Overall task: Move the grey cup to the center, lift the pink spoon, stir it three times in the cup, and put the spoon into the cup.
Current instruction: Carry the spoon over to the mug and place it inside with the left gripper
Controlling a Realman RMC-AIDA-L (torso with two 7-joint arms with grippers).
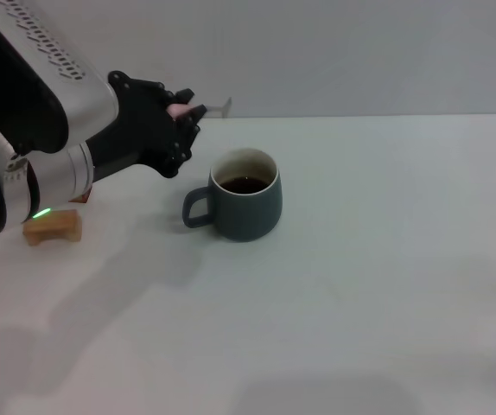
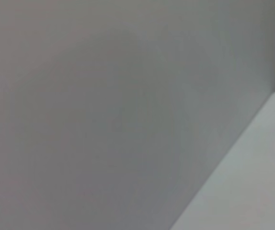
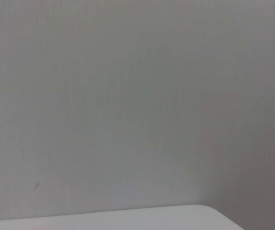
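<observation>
The grey cup [image 1: 246, 206] stands upright near the middle of the white table [image 1: 386, 259], its handle pointing left and dark liquid inside. My left gripper [image 1: 187, 111] is raised above the table, up and to the left of the cup. It is shut on the pink spoon [image 1: 198, 109], whose pale pink handle shows between the black fingers while the grey metal end sticks out to the right. The spoon is apart from the cup. My right gripper is out of view. Both wrist views show only the grey wall and a bit of table edge.
A tan wooden block [image 1: 53, 226] lies on the table at the left, below my left arm. The grey wall rises behind the table's far edge.
</observation>
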